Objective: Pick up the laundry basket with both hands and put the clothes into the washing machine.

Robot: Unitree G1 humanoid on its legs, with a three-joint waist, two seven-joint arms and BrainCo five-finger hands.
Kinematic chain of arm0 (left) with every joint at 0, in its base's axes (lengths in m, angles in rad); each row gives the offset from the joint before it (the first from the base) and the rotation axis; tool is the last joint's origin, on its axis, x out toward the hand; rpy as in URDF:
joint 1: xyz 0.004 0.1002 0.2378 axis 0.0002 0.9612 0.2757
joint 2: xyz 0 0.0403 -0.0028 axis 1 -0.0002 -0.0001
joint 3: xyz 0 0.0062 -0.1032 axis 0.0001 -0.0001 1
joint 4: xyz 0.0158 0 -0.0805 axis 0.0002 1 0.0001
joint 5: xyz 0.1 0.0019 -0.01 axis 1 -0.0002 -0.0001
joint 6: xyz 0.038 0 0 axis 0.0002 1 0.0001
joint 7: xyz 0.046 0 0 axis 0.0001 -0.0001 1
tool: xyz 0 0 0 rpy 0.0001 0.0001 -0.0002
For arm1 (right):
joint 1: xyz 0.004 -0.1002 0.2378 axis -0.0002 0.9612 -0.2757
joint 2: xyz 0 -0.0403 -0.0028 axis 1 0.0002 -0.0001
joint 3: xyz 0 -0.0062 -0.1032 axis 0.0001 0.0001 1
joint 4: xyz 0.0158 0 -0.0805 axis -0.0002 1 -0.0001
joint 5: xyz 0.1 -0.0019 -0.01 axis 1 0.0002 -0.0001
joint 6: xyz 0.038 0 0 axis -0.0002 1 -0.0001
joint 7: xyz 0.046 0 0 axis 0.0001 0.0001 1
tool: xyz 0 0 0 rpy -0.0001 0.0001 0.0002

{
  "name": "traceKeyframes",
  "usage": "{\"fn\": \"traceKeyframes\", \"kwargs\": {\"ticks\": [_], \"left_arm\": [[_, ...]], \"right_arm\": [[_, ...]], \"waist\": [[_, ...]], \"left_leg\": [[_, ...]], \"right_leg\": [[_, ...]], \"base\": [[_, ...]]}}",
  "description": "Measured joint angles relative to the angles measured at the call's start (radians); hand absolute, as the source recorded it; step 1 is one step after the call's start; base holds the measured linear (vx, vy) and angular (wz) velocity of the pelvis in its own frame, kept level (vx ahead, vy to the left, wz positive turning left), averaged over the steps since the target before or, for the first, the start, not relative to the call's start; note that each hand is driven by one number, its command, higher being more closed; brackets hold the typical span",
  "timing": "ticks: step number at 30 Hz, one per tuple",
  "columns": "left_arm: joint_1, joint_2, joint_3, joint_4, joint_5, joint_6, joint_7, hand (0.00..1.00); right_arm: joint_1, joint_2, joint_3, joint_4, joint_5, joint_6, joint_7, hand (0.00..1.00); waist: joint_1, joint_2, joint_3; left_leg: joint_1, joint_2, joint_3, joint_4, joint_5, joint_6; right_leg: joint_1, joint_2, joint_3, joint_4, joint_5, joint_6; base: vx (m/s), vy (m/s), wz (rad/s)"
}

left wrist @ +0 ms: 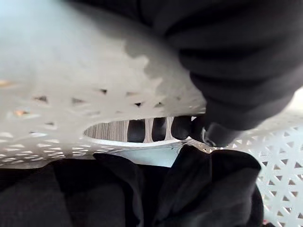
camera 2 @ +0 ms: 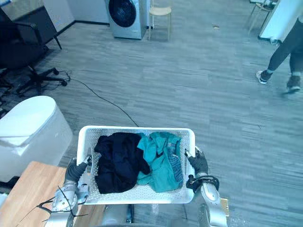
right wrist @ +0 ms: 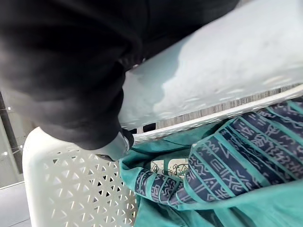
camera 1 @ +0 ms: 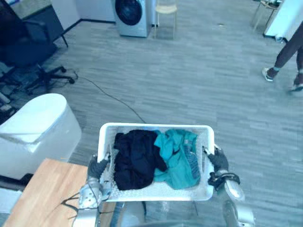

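I carry a white perforated laundry basket (camera 1: 154,127) in front of me, above the floor. Inside lie a dark navy garment (camera 1: 135,158) on the left and a teal patterned garment (camera 1: 177,156) on the right. My left hand (camera 1: 97,168) grips the basket's left handle; in the left wrist view its dark fingertips (left wrist: 158,128) curl through the handle slot. My right hand (camera 1: 218,161) holds the right handle, with the fingers (right wrist: 124,138) hooked over the rim. The washing machine (camera 1: 131,16) stands far ahead at the back wall, its round door shut.
A wooden table (camera 1: 40,194) is at my lower left, a white rounded bin (camera 1: 35,132) beside it. A black office chair (camera 1: 28,52) stands left, a stool (camera 1: 165,12) right of the washer. A person's legs (camera 1: 284,61) are at far right. A cable (camera 1: 111,97) crosses the floor.
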Motion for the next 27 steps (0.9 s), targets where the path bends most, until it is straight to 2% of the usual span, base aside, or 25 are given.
{"fn": "traceKeyframes", "kwargs": {"ticks": [1,2,3,4,5,6,7,8,10,11,12,13,14,15,16,17,18,19,21,22,23,24,25,26,27], "left_arm": [[0.009,-0.005,-0.012,0.014,0.0,0.004,0.0,1.0],[0.009,-0.003,-0.016,0.018,0.0,0.004,0.0,1.0],[0.0,-0.001,-0.01,0.044,0.001,0.006,0.0,1.0],[-0.003,0.0,-0.017,0.051,0.002,0.019,-0.002,1.0],[-0.001,0.001,-0.024,0.051,0.004,0.024,-0.002,1.0],[0.005,0.006,-0.034,0.051,0.006,0.028,-0.001,1.0],[0.011,0.023,-0.049,0.05,0.006,0.035,-0.001,1.0],[0.012,0.039,-0.046,0.05,0.007,0.038,-0.001,1.0],[0.001,0.058,-0.042,0.045,0.006,0.038,0.001,1.0],[-0.01,0.061,-0.042,0.041,0.006,0.038,0.001,1.0],[-0.014,0.061,-0.042,0.038,0.006,0.038,0.001,1.0],[-0.017,0.059,-0.043,0.034,0.006,0.038,0.001,1.0],[-0.018,0.058,-0.046,0.018,0.006,0.038,-0.001,1.0],[-0.018,0.058,-0.044,0.005,0.006,0.038,-0.001,1.0],[-0.018,0.058,-0.042,0.003,0.006,0.038,-0.001,1.0],[-0.018,0.049,-0.045,0.011,0.007,0.037,0.0,1.0],[-0.02,0.024,-0.045,0.026,0.009,0.038,0.0,1.0],[-0.023,0.01,-0.043,0.028,0.011,0.038,0.001,1.0],[-0.024,-0.016,-0.044,0.031,0.012,0.038,0.001,1.0],[-0.023,-0.024,-0.043,0.037,0.012,0.038,0.001,1.0],[-0.018,-0.025,-0.041,0.037,0.012,0.036,0.001,1.0],[-0.018,-0.023,-0.036,0.036,0.01,0.024,0.001,1.0],[-0.013,-0.027,-0.033,0.036,0.007,0.021,0.001,1.0],[-0.008,-0.025,-0.031,0.036,0.006,0.021,0.001,1.0],[0.005,-0.023,-0.03,0.037,0.005,0.021,0.001,1.0]], "right_arm": [[0.005,-0.005,-0.008,0.015,-0.007,-0.001,0.001,1.0],[0.008,-0.007,-0.01,0.018,-0.009,-0.004,0.004,1.0],[0.011,0.006,-0.009,0.033,-0.014,-0.002,0.004,1.0],[0.013,0.006,-0.017,0.048,-0.027,-0.001,0.005,1.0],[0.011,0.007,-0.025,0.064,-0.028,-0.002,0.008,1.0],[0.008,0.01,-0.032,0.089,-0.03,-0.002,0.011,1.0],[0.005,0.016,-0.04,0.114,-0.038,0.0,0.015,1.0],[0.005,0.031,-0.038,0.113,-0.046,0.001,0.021,1.0],[0.003,0.047,-0.037,0.098,-0.048,0.0,0.022,1.0],[0.003,0.048,-0.04,0.09,-0.047,0.0,0.022,1.0],[0.003,0.05,-0.04,0.078,-0.047,0.001,0.022,1.0],[0.005,0.047,-0.041,0.055,-0.047,0.002,0.021,1.0],[0.007,0.04,-0.042,0.036,-0.047,0.003,0.021,1.0],[0.012,0.043,-0.041,0.019,-0.047,0.002,0.02,1.0],[0.015,0.044,-0.041,0.015,-0.047,0.0,0.019,1.0],[0.026,0.035,-0.038,0.016,-0.046,-0.002,0.018,1.0],[0.021,0.016,-0.037,0.02,-0.046,0.0,0.016,1.0],[0.013,0.0,-0.036,0.013,-0.047,0.001,0.015,1.0],[0.009,-0.024,-0.035,0.013,-0.046,0.002,0.015,1.0],[0.01,-0.037,-0.031,0.01,-0.046,0.002,0.015,1.0],[0.013,-0.039,-0.026,-0.003,-0.046,0.004,0.013,1.0],[0.019,-0.035,-0.021,-0.026,-0.046,0.002,0.006,1.0],[0.018,-0.033,-0.02,-0.026,-0.046,0.001,0.002,1.0],[0.021,-0.031,-0.018,-0.026,-0.047,0.001,0.001,1.0],[0.023,-0.032,-0.007,-0.019,-0.047,0.004,-0.003,1.0]], "waist": [[0.001,-0.006,-0.017],[0.002,-0.01,-0.017],[-0.003,-0.034,-0.019],[-0.009,-0.048,-0.018],[-0.009,-0.051,-0.017],[-0.008,-0.052,-0.016],[-0.023,-0.045,-0.014],[-0.035,-0.031,-0.014],[-0.037,-0.023,-0.013],[-0.047,-0.01,-0.009],[-0.055,-0.011,-0.009],[-0.063,-0.013,-0.011],[-0.074,-0.004,-0.009],[-0.079,-0.016,-0.016],[-0.082,-0.028,-0.023],[-0.093,-0.03,-0.04],[-0.088,0.003,-0.059],[-0.086,0.024,-0.063],[-0.088,0.047,-0.061],[-0.091,0.066,-0.054],[-0.087,0.075,-0.05],[-0.081,0.088,-0.051],[-0.071,0.095,-0.045],[-0.058,0.084,-0.039],[-0.045,0.069,-0.035]], "left_leg": [[0.007,-0.031,0.0,-0.065,-0.013,0.007],[0.02,-0.043,0.013,-0.098,-0.025,0.05],[0.057,-0.082,0.035,-0.107,-0.047,0.073],[0.106,-0.109,0.052,-0.126,-0.064,0.094],[0.139,-0.127,0.058,-0.141,-0.068,0.106],[0.199,-0.148,0.064,-0.174,-0.078,0.119],[0.29,-0.166,0.054,-0.237,-0.083,0.13],[0.363,-0.165,0.039,-0.287,-0.09,0.144],[0.457,-0.155,0.034,-0.364,-0.099,0.151],[0.512,-0.148,0.013,-0.413,-0.099,0.151],[0.534,-0.145,0.005,-0.436,-0.099,0.15],[0.569,-0.134,-0.001,-0.469,-0.102,0.142],[0.615,-0.117,-0.003,-0.499,-0.114,0.12],[0.659,-0.107,-0.004,-0.512,-0.132,0.088],[0.679,-0.107,-0.005,-0.515,-0.142,0.071],[0.738,-0.089,-0.028,-0.516,-0.156,0.046],[0.751,-0.057,-0.037,-0.507,-0.155,0.043],[0.741,-0.034,-0.047,-0.448,-0.113,-0.014],[0.7,-0.026,-0.065,-0.282,0.015,-0.013],[0.627,-0.004,-0.063,-0.08,0.169,-0.016],[0.549,0.033,-0.062,0.099,0.313,-0.052],[0.431,0.107,-0.018,0.348,0.302,-0.034],[0.359,0.167,0.019,0.484,0.255,0.035],[0.315,0.185,0.043,0.535,0.223,0.081],[0.23,0.195,0.086,0.564,0.154,0.118]], "right_leg": [[0.021,-0.022,0.001,-0.026,0.008,0.005],[0.018,-0.025,0.001,0.008,0.005,0.013],[-0.054,-0.064,0.015,0.199,0.008,0.027],[-0.142,-0.101,0.034,0.416,0.085,0.069],[-0.178,-0.12,0.031,0.501,0.148,0.072],[-0.208,-0.154,0.009,0.592,0.263,0.062],[-0.223,-0.195,-0.043,0.666,0.455,0.015],[-0.247,-0.206,-0.084,0.744,0.432,-0.026],[-0.315,-0.188,-0.155,0.768,0.271,-0.053],[-0.358,-0.166,-0.216,0.691,0.207,-0.045],[-0.378,-0.156,-0.245,0.634,0.191,-0.04],[-0.4,-0.135,-0.28,0.505,0.185,-0.032],[-0.413,-0.097,-0.312,0.289,0.201,-0.028],[-0.412,-0.056,-0.313,0.069,0.264,-0.042],[-0.407,-0.039,-0.305,-0.011,0.301,-0.055],[-0.389,-0.005,-0.266,-0.043,0.475,-0.073],[-0.386,0.016,-0.283,-0.005,0.457,-0.058],[-0.387,0.022,-0.298,0.056,0.398,-0.048],[-0.345,0.031,-0.308,0.1,0.338,-0.046],[-0.265,0.05,-0.321,0.065,0.308,-0.053],[-0.194,0.063,-0.327,0.011,0.289,-0.055],[-0.106,0.096,-0.323,-0.059,0.25,-0.067],[-0.044,0.119,-0.316,-0.099,0.243,-0.069],[-0.004,0.121,-0.306,-0.122,0.231,-0.071],[0.07,0.105,-0.291,-0.169,0.208,-0.068]], "base": [[0.28,0.163,-0.26],[0.39,0.179,-0.25],[0.36,0.12,-0.05],[0.37,0.115,0.06],[0.41,0.157,0.07],[0.38,0.15,0.05],[0.58,0.21,0.16],[0.49,0.147,0.14],[0.52,0.091,0.08],[0.5,0.028,0.22],[0.54,-0.013,0.39],[0.46,-0.032,0.4],[0.6,-0.059,0.42],[0.65,-0.089,0.32],[0.81,-0.142,0.46],[0.85,-0.155,0.25],[0.7,-0.116,0.14],[0.84,-0.153,-0.15],[0.75,-0.182,-0.05],[0.53,-0.122,-0.02],[0.64,-0.093,-0.05],[0.6,-0.053,-0.13],[0.58,-0.052,-0.2],[0.64,-0.033,-0.31],[0.5,0.02,-0.26]]}}
